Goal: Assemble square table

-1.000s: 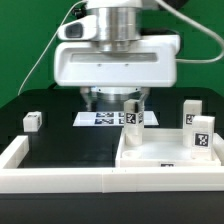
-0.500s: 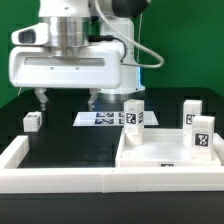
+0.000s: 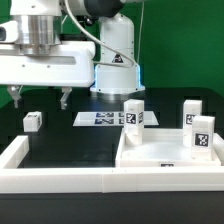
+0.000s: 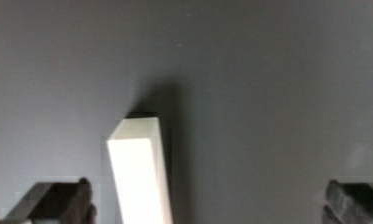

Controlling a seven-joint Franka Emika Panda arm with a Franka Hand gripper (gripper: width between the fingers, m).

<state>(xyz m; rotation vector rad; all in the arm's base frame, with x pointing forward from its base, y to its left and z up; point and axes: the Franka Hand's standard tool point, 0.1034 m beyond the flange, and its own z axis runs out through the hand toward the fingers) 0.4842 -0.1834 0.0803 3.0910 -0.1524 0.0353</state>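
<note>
With its fingers point(image 3: 13, 95) spread apart and empty above the loose leg point(image 3: 33, 120), a misaligned descent could knock that leg across the desk point(image 3: 70, 140).

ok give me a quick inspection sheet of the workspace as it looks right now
surface: black table top, bare between the parts.
job's things: square table slab at the exterior view's lower right, three legs standing upright on it; one loose leg on the table at the exterior view's left.
clutter: marker board lying flat behind the slab; white border wall along the front.
grippers: gripper open, holding nothing, hovering above the loose leg.
cables: one light grey cable looping by the arm.
surroundings: green backdrop.
</note>
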